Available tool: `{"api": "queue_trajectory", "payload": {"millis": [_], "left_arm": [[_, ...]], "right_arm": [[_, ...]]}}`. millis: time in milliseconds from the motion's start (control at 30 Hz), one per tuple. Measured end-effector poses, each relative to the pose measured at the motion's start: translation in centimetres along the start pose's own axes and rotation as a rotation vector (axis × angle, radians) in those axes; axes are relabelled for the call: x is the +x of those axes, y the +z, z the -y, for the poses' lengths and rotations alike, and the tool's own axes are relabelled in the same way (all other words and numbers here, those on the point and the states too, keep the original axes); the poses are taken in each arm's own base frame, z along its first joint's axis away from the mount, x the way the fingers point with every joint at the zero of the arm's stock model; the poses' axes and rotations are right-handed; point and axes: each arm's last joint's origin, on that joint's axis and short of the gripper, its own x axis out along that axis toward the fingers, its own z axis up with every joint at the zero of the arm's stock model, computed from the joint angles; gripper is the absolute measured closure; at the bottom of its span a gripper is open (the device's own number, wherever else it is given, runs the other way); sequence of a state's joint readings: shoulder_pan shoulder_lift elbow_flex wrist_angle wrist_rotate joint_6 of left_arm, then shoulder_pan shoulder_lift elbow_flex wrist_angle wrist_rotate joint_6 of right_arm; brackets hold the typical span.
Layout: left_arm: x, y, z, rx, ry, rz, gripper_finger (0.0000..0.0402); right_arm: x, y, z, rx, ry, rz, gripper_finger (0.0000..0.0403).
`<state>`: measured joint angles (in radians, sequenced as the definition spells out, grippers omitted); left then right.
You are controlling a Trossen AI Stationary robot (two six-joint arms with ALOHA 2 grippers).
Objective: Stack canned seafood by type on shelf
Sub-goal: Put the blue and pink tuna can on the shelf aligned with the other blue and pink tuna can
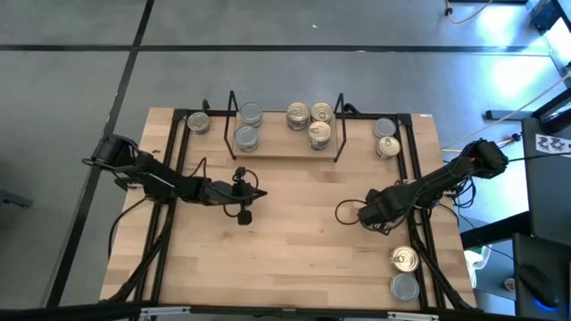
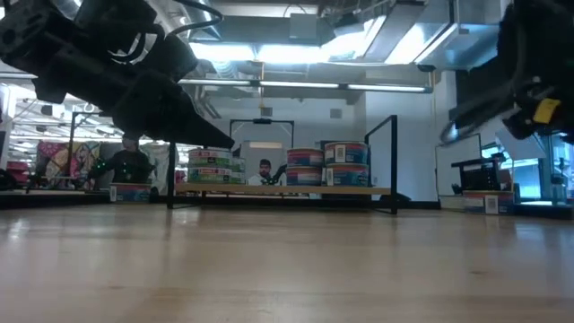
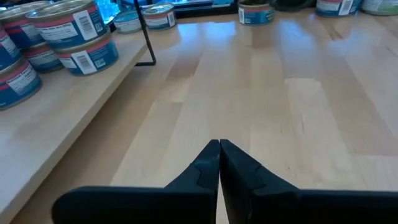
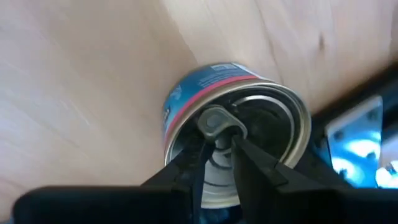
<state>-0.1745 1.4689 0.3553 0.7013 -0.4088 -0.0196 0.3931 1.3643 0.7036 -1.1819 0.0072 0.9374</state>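
The shelf (image 1: pixel 284 153) stands at the table's far middle. It bears stacks two tins high: two grey-topped stacks (image 1: pixel 249 126) on its left and three gold-topped stacks (image 1: pixel 312 120) on its right. Loose tins sit at the far left (image 1: pixel 198 122), the far right (image 1: pixel 386 138) and the near right (image 1: pixel 405 272). My right gripper (image 1: pixel 379 218) is right of the table's middle, shut on a gold pull-tab tin (image 4: pixel 233 124) with a blue and red label. My left gripper (image 1: pixel 243 198) is shut and holds nothing, in front of the shelf's left part. My right gripper pinches the tin's pull tab (image 4: pixel 214 122) on its top face, between the two fingertips (image 4: pixel 252 163). The fingers come at the top from above. The tin sits tilted in the hold, its label side (image 4: pixel 199 84) turned toward the tabletop; whether it still touches the wood cannot be told.
Black wire end frames (image 1: pixel 339 125) rise at both ends of the shelf. Black rails (image 1: pixel 416 169) run along the table's left and right sides. Bare wood (image 1: pixel 294 241) lies between the two arms and toward the near edge. A person (image 2: pixel 265 170) shows in the room behind.
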Motion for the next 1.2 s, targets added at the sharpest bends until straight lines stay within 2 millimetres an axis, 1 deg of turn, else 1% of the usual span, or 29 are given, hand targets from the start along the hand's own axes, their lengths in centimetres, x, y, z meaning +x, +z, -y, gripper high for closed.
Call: {"api": "queue_trajectory", "payload": {"millis": [100,267,367,567,967,1200], "left_arm": [[0.0,0.0,0.0,-0.003,0.000,0.000,0.0394],[0.0,0.0,0.0,-0.004,-0.001,0.000,0.0394],[0.0,0.0,0.0,-0.004,-0.001,0.000,0.0394],[0.0,0.0,0.0,-0.009,0.000,-0.001,0.0394],[0.0,-0.1,0.0,-0.029,0.000,-0.010,0.0394],[0.0,-0.1,0.1,-0.058,-0.010,-0.011,0.0394]], "right_arm": [[-0.1,0.6,-0.6,-0.022,0.045,0.086,0.0323],[-0.4,1.8,-1.7,-0.043,0.110,0.282,0.0322],[-0.7,2.6,-2.6,-0.058,0.169,0.398,0.0322],[-1.1,4.2,-4.4,-0.129,0.261,0.576,0.0322],[0.3,7.8,-9.0,-0.278,0.322,0.866,0.0322],[1.0,10.2,-10.4,-0.311,0.369,1.024,0.0322]]}}
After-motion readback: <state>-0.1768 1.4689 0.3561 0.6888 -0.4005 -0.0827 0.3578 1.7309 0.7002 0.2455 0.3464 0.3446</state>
